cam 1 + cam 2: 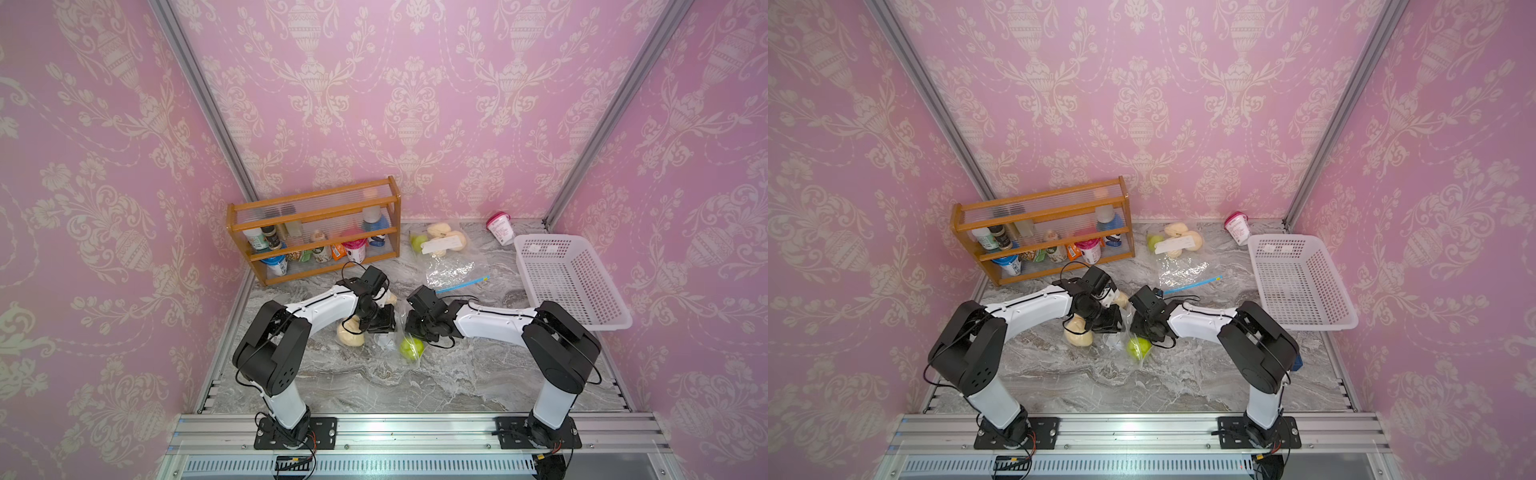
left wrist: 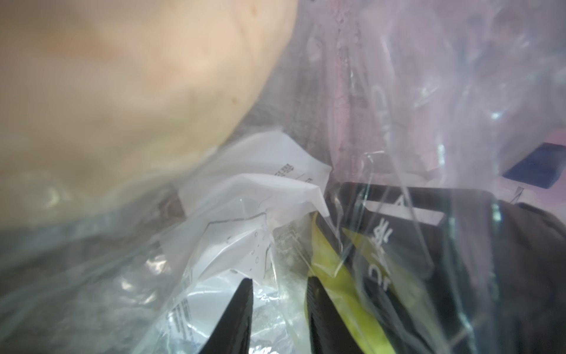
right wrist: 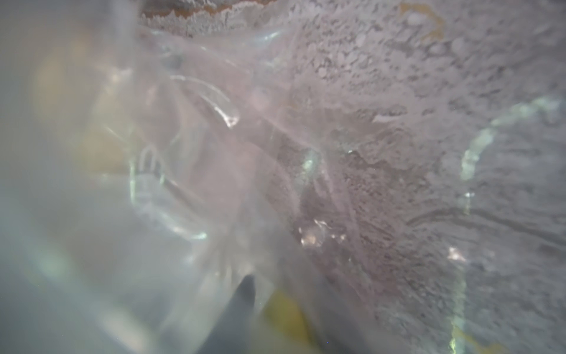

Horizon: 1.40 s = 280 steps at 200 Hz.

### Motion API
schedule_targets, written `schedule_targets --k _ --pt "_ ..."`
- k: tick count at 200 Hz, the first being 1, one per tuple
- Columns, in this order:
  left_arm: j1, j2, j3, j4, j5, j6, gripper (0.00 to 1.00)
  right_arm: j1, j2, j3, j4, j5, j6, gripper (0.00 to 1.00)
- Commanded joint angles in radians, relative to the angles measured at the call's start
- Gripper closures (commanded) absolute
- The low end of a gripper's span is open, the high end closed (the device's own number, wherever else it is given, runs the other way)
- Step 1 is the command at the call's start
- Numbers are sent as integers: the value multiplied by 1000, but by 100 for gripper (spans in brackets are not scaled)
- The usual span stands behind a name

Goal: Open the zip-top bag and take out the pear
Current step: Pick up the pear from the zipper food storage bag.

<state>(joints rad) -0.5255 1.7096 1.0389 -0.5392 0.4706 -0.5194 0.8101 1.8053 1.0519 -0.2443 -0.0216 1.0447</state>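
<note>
In both top views a clear zip-top bag (image 1: pixel 400 316) (image 1: pixel 1126 322) stands bunched up between my two grippers at mid-table. A green pear (image 1: pixel 411 348) (image 1: pixel 1138 347) lies inside its lower end, just in front of the right gripper (image 1: pixel 411 329). My left gripper (image 1: pixel 383 326) (image 2: pixel 280 280) has crumpled bag film and a white label (image 2: pixel 251 190) between its part-open fingers. The pear (image 2: pixel 340 291) shows beside one of them. The right wrist view is blurred by plastic. It shows only one finger (image 3: pixel 246 291) and a yellow-green patch of pear (image 3: pixel 284 309) beside it.
Two pale yellow fruits (image 1: pixel 351 332) (image 1: pixel 390 297) lie in clear plastic by the left gripper. Behind are a wooden rack (image 1: pixel 316 232) of bottles and cups, a second bag with fruit (image 1: pixel 440 245) and a blue zip, a pink cup (image 1: pixel 500 226) and a white basket (image 1: pixel 569 282).
</note>
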Motion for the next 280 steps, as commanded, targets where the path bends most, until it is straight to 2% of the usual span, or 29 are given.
schedule_targets --k 1,51,128,212,280 --pt "13 8 -19 16 32 28 67 21 39 51 -124 90 -24 72" --pt "34 21 -39 21 26 41 67 31 60 36 -107 99 -27 100" --pt "66 71 -111 81 -17 28 70 -3 -199 -8 -95 101 -46 100" --pt "81 74 -80 52 -41 51 70 -57 -414 -171 -6 26 -45 100" --pt "81 50 -47 58 -34 66 69 -143 -623 -191 -38 64 -130 100"
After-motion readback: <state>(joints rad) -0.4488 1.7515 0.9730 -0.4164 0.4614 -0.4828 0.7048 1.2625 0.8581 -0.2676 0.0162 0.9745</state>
